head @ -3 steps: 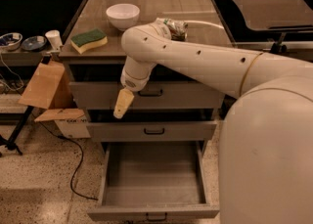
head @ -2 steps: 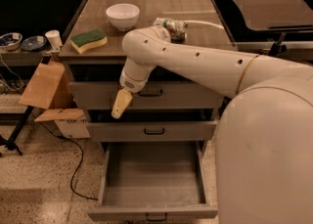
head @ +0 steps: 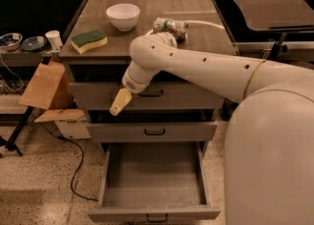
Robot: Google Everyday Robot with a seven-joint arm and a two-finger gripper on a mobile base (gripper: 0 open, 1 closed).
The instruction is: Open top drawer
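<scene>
The top drawer (head: 196, 96) is the grey drawer right under the counter, with a tall flat front and a small dark bar handle (head: 152, 93) at its centre. Its front stands partly pulled out from the cabinet. My gripper (head: 120, 102) hangs at the end of the cream arm, pointing down and left. It is in front of the left half of the top drawer's front panel, to the left of the handle and a little below it. It holds nothing that I can see.
The middle drawer (head: 122, 131) is partly open. The bottom drawer (head: 152, 175) is pulled far out and empty. On the counter are a white bowl (head: 123, 16), a green-yellow sponge (head: 89, 40) and a crumpled packet (head: 170, 25). A cardboard box (head: 46, 86) and a floor cable (head: 73, 170) lie left.
The gripper has drifted very slightly to the left in front of the top drawer. The drawers have not moved.
</scene>
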